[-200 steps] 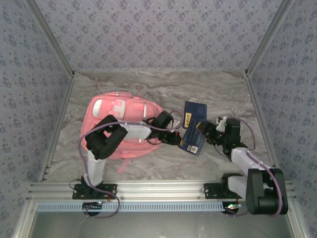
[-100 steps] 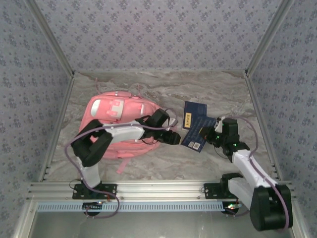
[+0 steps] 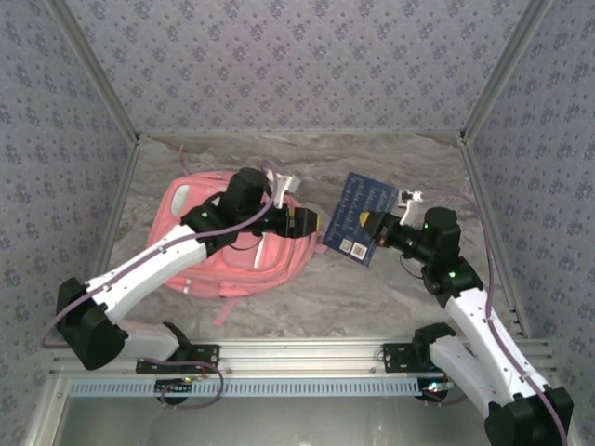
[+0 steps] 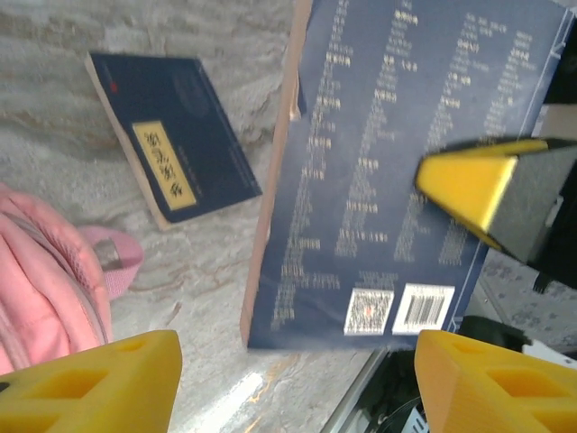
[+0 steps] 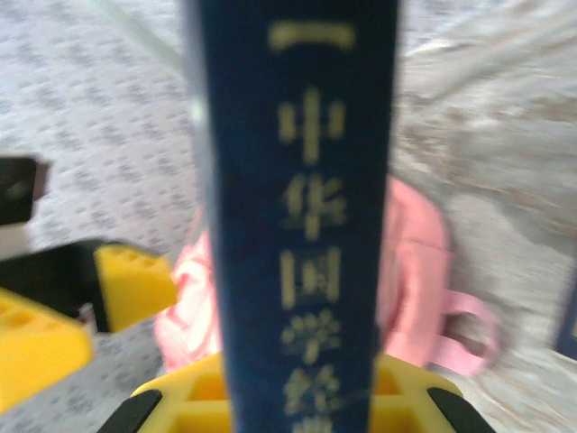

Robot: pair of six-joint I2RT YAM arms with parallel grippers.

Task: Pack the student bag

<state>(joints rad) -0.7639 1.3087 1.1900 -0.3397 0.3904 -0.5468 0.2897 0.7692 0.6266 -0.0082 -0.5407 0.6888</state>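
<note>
The pink backpack (image 3: 284, 265) lies flat on the left middle of the marble table (image 3: 372, 293). It is soft and rumpled, with a white patch at its far end and a strap (image 3: 226, 311) trailing toward the near edge. The left gripper (image 3: 314, 223) hangs over it, jaws wide and empty. Just to its right, the right gripper (image 3: 377, 230) clamps a blue book (image 3: 356, 209).

Soft, even light from above fills the overhead view, which is sharp throughout, with only a faint shadow around the student bag (image 3: 284, 265). In the right wrist view the blue book (image 5: 297, 225) in front of the bag is blurred, and so is the bag. In the left wrist view a pale glare streak lies on the table (image 4: 207, 271) right of the bag.
</note>
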